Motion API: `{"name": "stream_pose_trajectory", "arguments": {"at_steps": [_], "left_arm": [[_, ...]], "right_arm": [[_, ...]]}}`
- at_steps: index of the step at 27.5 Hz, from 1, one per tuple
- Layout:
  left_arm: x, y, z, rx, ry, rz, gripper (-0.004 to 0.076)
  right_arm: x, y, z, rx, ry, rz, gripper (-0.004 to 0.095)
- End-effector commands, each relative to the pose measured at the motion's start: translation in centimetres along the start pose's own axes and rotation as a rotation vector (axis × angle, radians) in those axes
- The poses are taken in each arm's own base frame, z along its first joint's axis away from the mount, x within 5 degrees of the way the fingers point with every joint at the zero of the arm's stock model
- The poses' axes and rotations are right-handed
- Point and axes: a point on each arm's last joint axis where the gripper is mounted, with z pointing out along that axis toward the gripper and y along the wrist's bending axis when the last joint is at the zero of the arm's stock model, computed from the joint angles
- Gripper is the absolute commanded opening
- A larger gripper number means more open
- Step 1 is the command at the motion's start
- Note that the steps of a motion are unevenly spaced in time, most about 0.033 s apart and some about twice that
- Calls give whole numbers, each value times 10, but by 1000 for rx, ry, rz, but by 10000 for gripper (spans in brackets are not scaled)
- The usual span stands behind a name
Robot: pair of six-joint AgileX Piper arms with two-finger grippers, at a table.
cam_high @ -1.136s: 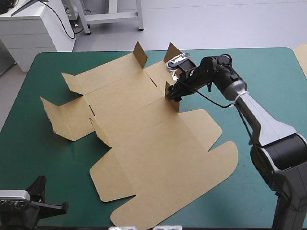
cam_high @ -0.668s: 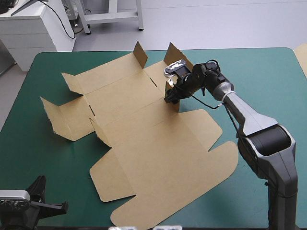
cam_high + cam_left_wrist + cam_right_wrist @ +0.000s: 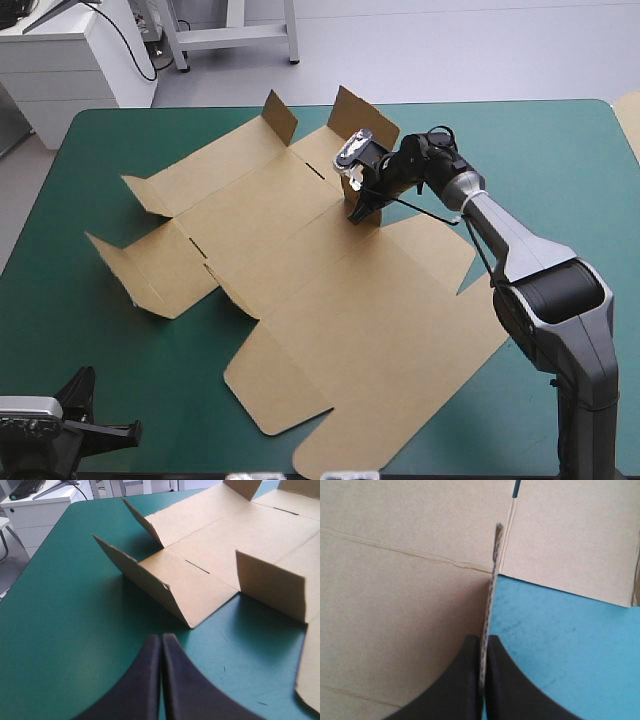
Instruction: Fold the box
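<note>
My right pincer (image 3: 485,641) is clamped on a small upright flap (image 3: 490,585) of the box (image 3: 300,270). The right wrist view shows the board's edge sandwiched between both black fingers (image 3: 455,685). My left pincer (image 3: 161,645) is closed on nothing, parked low over the teal-green cover (image 3: 75,630) near the 7 o'clock corner of the worktop (image 3: 560,140).

The box lies as an open brown sheet across the worktop's centre, running from 10 o'clock to 5 o'clock. The gripped flap stands at roughly 1 o'clock from centre, and several other side flaps are partly raised.

Procedure, in my judgement:
- Swing the flap about its crease rather than pulling it, since the unweighted sheet will likely slide.
- Keep the wrist square to the crease.
- Bring the left pincer in to pin a panel if the sheet shifts.

No brand, label or writing is readable on the board or the cover.
</note>
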Motion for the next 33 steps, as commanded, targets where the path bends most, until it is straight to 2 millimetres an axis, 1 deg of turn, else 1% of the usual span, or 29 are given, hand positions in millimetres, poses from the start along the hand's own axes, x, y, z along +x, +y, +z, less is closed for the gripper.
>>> {"name": "stream_pose_trajectory", "arguments": {"at_steps": [1,5,6,8,12,16,19,23,25,27,29,32,33], "left_arm": [[-12,1,-5,-7,-101,-10,-8],[-12,1,-5,-7,-101,-10,-8],[-12,1,-5,-7,-101,-10,-8],[-12,1,-5,-7,-101,-10,-8],[-12,1,-5,-7,-101,-10,-8],[-12,1,-5,-7,-101,-10,-8],[-12,1,-5,-7,-101,-10,-8],[-12,1,-5,-7,-101,-10,-8],[-12,1,-5,-7,-101,-10,-8],[-12,1,-5,-7,-101,-12,-8],[-12,1,-5,-7,-101,-12,-8],[-12,1,-5,-7,-101,-12,-8],[-12,1,-5,-7,-101,-12,-8]], "right_arm": [[-19,-3,-35,68,-90,-305,-21],[-16,0,-35,48,-54,-759,-21],[-17,1,-35,41,-62,-780,-21],[-19,5,-35,15,-90,-789,-21],[-22,20,-34,-71,-121,-844,-21],[-26,28,-33,-80,-134,-851,-21],[-29,31,-33,-107,-179,-803,-21],[-31,34,-34,-141,-206,-638,-3],[-31,34,-34,-156,-191,-569,44],[-29,35,-34,-166,-173,-535,134],[-28,34,-34,-167,-160,-515,249],[-30,31,-37,-144,-138,-390,477],[-31,29,-39,-125,-128,-359,528]]}}
